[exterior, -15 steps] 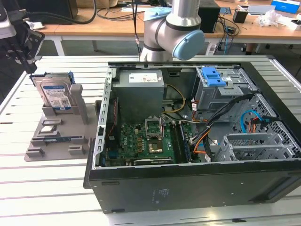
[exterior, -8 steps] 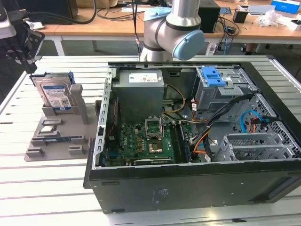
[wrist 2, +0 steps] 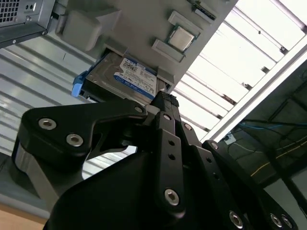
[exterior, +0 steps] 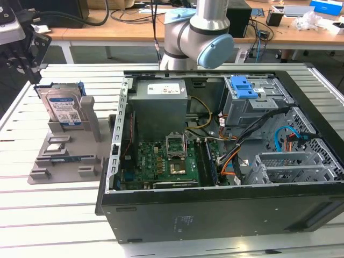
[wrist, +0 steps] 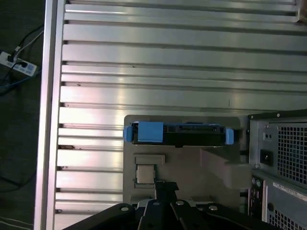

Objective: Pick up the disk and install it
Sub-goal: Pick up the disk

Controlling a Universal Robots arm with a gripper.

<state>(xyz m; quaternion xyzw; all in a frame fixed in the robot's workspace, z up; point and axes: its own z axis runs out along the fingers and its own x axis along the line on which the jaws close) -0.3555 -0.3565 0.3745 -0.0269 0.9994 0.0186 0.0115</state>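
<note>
Slatted aluminium surface is carrying an open computer case and, at nine o'clock of it in the exterior view, a grey holder. The disk is standing on edge in this holder, label facing the camera. The arm is standing behind the case at twelve o'clock. Its tool is hanging at eleven o'clock of the disk, apart from it; how far the tool is open cannot be told. Inside the case, a blue latch is sitting atop the drive cage at two o'clock.
</note>
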